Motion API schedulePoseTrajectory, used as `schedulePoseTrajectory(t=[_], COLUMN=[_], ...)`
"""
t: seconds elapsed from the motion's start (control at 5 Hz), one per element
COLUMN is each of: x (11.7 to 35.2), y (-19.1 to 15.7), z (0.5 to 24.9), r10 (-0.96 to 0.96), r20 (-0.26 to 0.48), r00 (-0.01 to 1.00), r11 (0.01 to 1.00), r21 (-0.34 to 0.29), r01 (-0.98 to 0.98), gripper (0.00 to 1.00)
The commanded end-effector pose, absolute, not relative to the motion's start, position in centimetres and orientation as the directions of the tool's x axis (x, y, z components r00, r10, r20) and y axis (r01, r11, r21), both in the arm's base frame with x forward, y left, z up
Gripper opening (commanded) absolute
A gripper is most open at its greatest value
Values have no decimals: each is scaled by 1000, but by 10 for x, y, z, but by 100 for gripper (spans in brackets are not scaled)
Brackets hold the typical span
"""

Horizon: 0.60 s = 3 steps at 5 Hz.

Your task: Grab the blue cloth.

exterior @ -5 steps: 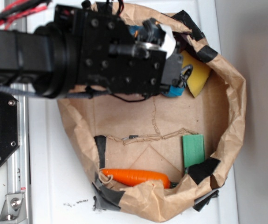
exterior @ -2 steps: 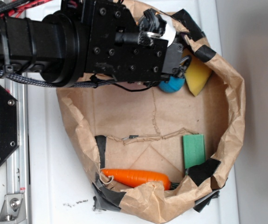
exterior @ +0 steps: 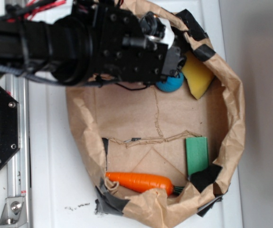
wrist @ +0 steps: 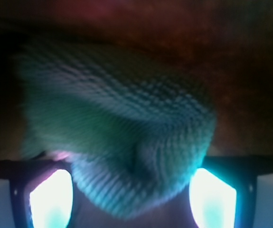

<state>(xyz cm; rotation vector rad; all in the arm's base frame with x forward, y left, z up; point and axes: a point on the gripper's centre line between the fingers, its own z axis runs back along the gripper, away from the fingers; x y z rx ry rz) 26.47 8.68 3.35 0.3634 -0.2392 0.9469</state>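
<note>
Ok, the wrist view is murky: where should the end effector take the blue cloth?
Probably the humped middle of the blue cloth, around its crease, coming straight on as the wrist view looks: the soft bulk there sits between the two fingers, one on each side.

The exterior view is evenly and brightly lit, with the white desk [exterior: 55,190] close to washed out and only soft shadows inside the crumpled brown paper bag [exterior: 231,118]. The black robot arm [exterior: 55,42] reads slightly smeared and loses detail in its dark surfaces. The wrist view is dim, strongly blurred and colour-tinted: the pale teal-blue knitted cloth [wrist: 122,137] fills it out of focus, and two overexposed cyan-white patches glare at the bottom corners.
</note>
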Motion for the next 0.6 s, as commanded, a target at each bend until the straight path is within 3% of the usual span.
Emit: schedulePoseTrajectory(t=[0.0, 0.4], x=[267, 266], y=[105, 101], z=[25, 28], r10=[751, 730], r20=[377, 380], r00=[542, 568], r11=[517, 537], r21=[176, 196], r01=[-838, -821], gripper=[0, 0])
